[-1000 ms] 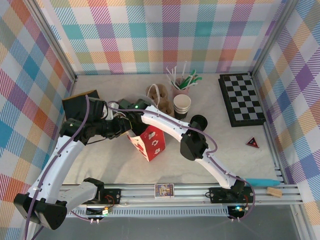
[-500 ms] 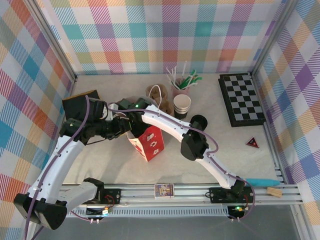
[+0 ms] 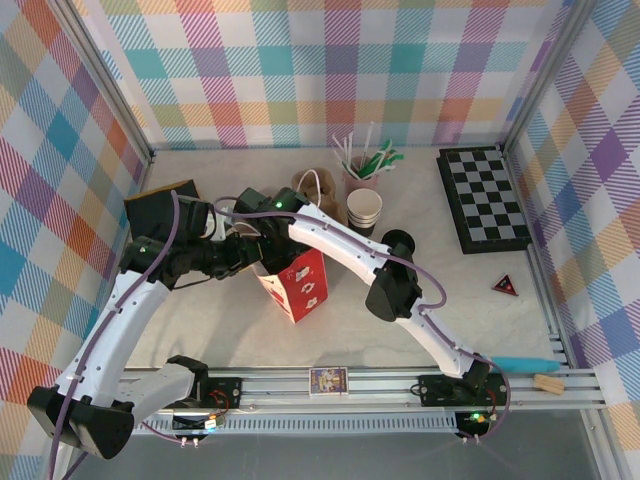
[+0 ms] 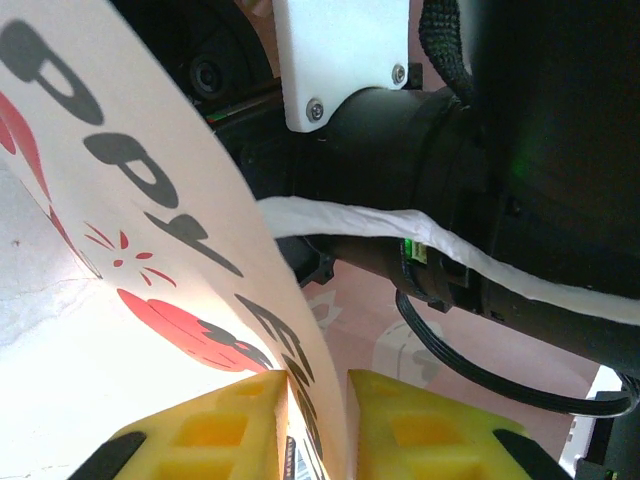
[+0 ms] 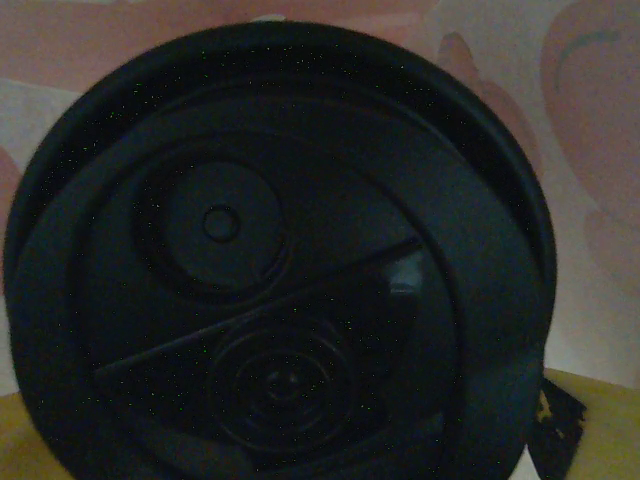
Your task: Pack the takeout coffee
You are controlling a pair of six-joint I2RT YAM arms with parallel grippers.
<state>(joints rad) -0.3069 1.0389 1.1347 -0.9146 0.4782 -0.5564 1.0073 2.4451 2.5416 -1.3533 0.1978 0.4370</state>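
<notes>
Pinching the rim wall of the red and white bag (image 3: 297, 282), the left gripper (image 4: 318, 400) is clenched: both yellow fingers (image 4: 225, 425) press the printed white wall between them. The bag stands near the middle of the table (image 3: 225, 335), a little toward the left edge, with its top open.

Right arm: it arches over the bag from the right, and the right gripper (image 3: 268, 238) points down into the open top, close to the left gripper.

Takeout coffee (image 5: 280, 260): the right wrist view looks straight down on its round black lid from very close. Pink-tinted bag walls show behind the lid, so the cup sits inside the bag under the right gripper. Yellow finger material shows at the lower corners on either side of the lid. I cannot tell whether those jaws are released or grasping the cup.

Other items on the table:
- stack of lidless paper cups (image 3: 364, 212), just beyond the bag toward the far edge
- pink cup of straws (image 3: 362, 165), behind the stack
- loose black lid (image 3: 397, 243), right of the stack
- checkerboard (image 3: 483, 198), at the far right corner
- red triangle (image 3: 506, 285), near the right edge
</notes>
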